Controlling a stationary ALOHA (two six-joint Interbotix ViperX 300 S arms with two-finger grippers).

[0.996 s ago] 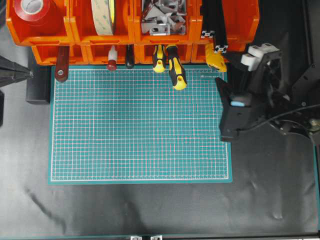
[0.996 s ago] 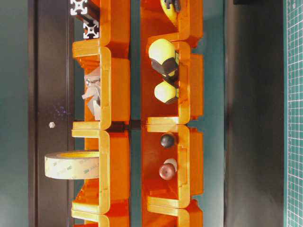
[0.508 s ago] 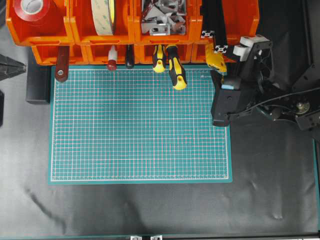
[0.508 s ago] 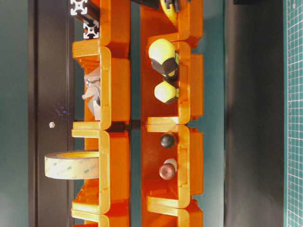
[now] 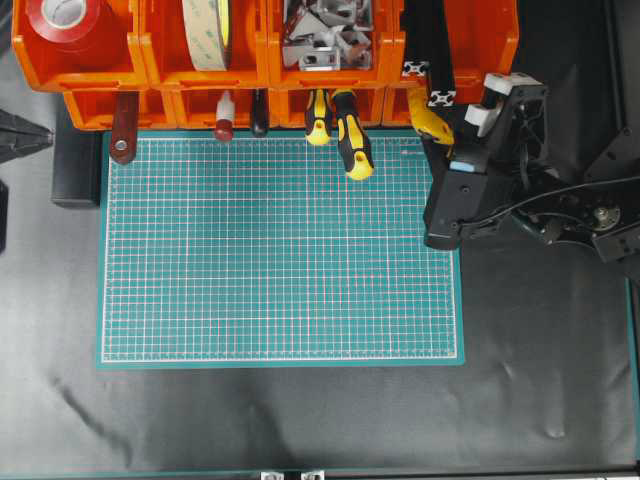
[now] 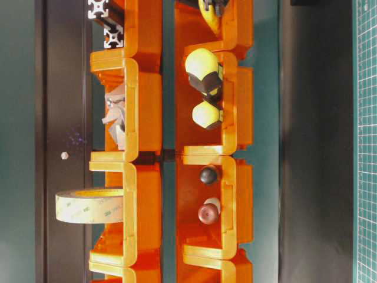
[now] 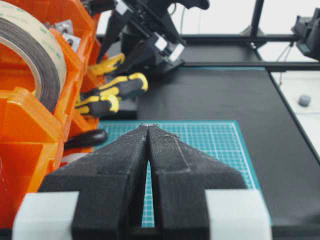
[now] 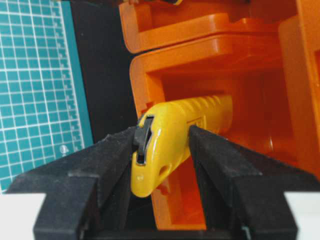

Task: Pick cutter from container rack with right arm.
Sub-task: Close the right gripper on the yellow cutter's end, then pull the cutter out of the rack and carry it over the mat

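Right wrist view: we see the right gripper point(image 8: 162, 150) has narrowed from wide onto the cutter point(image 8: 175, 135) in the container rack point(image 8: 240, 65); grasp apparently made, extraction next.

Cutter point(image 8: 170, 137) between right gripper point(image 8: 165, 160) fingers: glossy yellow plastic, ribbed grip. Finger pads point(image 8: 107, 165) matt black, grainy foam. Container rack point(image 8: 240, 65) behind: smooth orange plastic, slight sheen. Cutting mat point(image 8: 35, 75) left of the gripper: matt green.
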